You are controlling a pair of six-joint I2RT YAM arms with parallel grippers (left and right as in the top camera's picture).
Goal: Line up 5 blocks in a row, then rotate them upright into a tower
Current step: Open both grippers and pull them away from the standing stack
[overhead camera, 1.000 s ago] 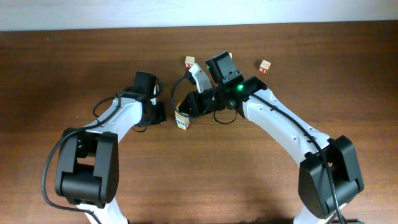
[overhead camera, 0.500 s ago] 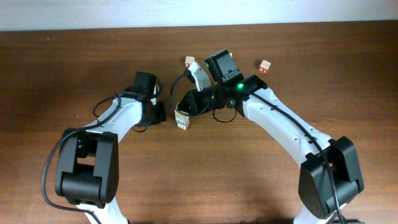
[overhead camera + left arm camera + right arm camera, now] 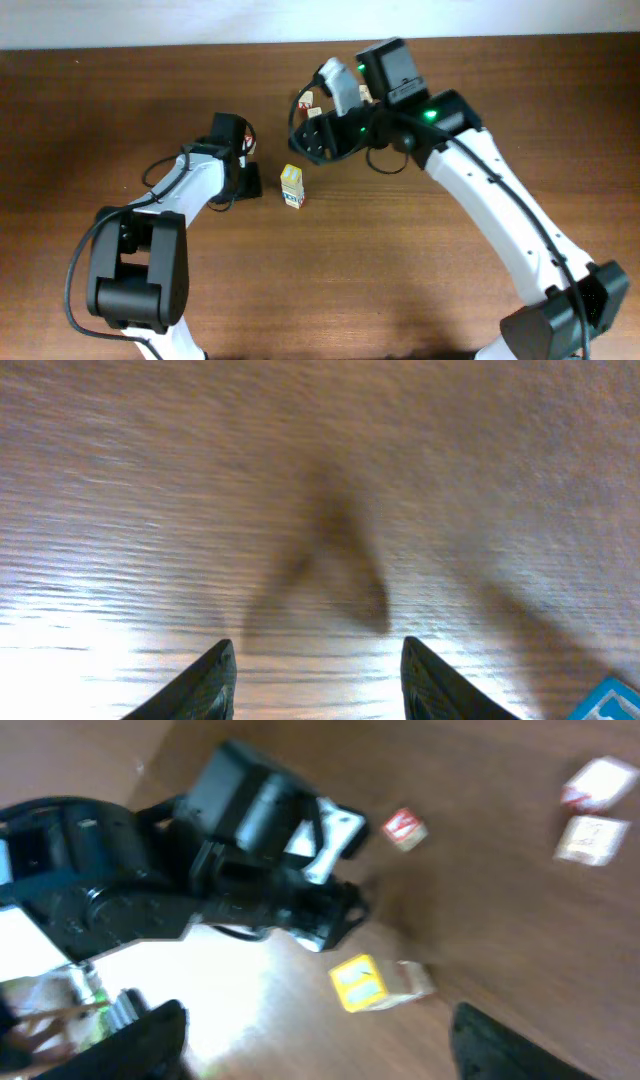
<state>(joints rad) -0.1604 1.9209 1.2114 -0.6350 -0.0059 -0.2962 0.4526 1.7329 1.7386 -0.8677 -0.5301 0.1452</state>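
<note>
**Blocks** point(image 3: 292, 187): short column, yellow face on top, blue-marked face on the side of the lower of its two blocks; it stands upright. It sits just beside the left gripper point(image 3: 320, 675), which is low over the table point(image 3: 380, 290), jaws apart and empty. The right arm is held high, wrist tilted toward the column, jaws wide and empty.
</note>
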